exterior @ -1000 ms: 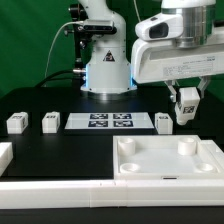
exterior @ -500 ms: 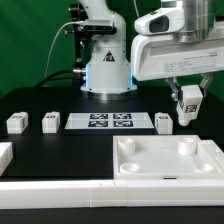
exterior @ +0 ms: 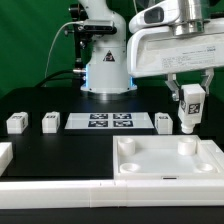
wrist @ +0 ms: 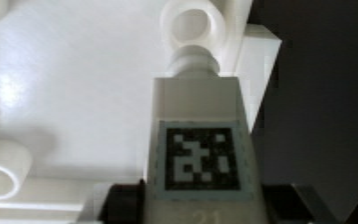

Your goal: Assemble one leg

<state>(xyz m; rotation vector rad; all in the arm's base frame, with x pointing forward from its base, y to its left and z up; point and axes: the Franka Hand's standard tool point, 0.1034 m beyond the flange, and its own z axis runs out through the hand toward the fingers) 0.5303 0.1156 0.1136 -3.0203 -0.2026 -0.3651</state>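
The gripper (exterior: pixel 190 92) pinches the leg (exterior: pixel 190 108) upright (tagged face outward), its long axis running twelve to six. A corner socket (exterior: pixel 186 148) of the white tray (exterior: pixel 150 165) sits at six o'clock, just beneath the tip, apart.

Arm (exterior: pixel 104 30): glossy white rounded shells, silver joint bands; base (exterior: pixel 104 72) glowing blue; black cable (exterior: pixel 58 38) alongside; gripper (exterior: pixel 190 100) housing boxy, white
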